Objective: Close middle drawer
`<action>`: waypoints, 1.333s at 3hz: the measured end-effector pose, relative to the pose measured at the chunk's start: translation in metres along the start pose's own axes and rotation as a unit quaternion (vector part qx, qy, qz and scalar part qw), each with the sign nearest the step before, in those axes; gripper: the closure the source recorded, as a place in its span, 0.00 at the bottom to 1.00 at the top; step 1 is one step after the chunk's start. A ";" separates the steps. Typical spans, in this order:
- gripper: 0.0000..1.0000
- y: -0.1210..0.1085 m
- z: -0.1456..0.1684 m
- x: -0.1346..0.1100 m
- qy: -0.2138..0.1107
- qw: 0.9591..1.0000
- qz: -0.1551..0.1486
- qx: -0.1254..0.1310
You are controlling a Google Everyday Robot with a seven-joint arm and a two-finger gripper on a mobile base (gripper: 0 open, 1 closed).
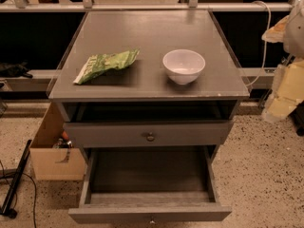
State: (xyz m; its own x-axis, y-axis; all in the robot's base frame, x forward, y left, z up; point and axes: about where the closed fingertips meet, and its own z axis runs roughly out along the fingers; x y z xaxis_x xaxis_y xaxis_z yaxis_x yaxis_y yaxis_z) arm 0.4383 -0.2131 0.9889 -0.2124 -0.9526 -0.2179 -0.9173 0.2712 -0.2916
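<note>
Middle drawer (pixel 149 184) is pulled far out, low at the front of the grey cabinet, toward the bottom edge of the view. It is a wide, long, shallow box of grey wood. Its bare inside floor shows flat boards. Its front is low and flat, with one tiny round metal knob (pixel 152 220) in the middle.

Just above it sits a taller grey drawer front (pixel 109 134) with a bigger round brass knob (pixel 150 137). This one sticks out only a little, and a dark gap shows over it.

On top is the counter (pixel 142 32), a flat, smooth grey square with a thin raised edge on each side. A crinkly green bag (pixel 107 64) lies on its left part, flat and wrinkled. It has some white at one end, but the writing is too small to read. A round white bowl (pixel 184 66), smooth and shiny, stands upright on the right part, apart from the bag.

A brown cardboard box (pixel 52 156) rests on the speckled floor (pixel 266 175), right beside the cabinet on the left.

The gripper is at the right edge of the camera's view, and its fingers are wide apart.
</note>
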 end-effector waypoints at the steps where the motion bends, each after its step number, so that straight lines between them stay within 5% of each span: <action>1: 0.00 0.000 0.000 0.000 0.000 1.000 0.000 0.000; 2: 0.00 0.003 0.000 0.003 -0.014 1.000 -0.001 -0.001; 4: 0.00 0.069 0.055 0.027 -0.129 0.989 0.072 -0.024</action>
State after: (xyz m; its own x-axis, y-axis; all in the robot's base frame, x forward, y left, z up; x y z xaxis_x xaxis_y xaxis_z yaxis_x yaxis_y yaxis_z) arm 0.3874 -0.2127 0.9112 -0.2541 -0.8363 -0.4858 -0.9003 0.3880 -0.1971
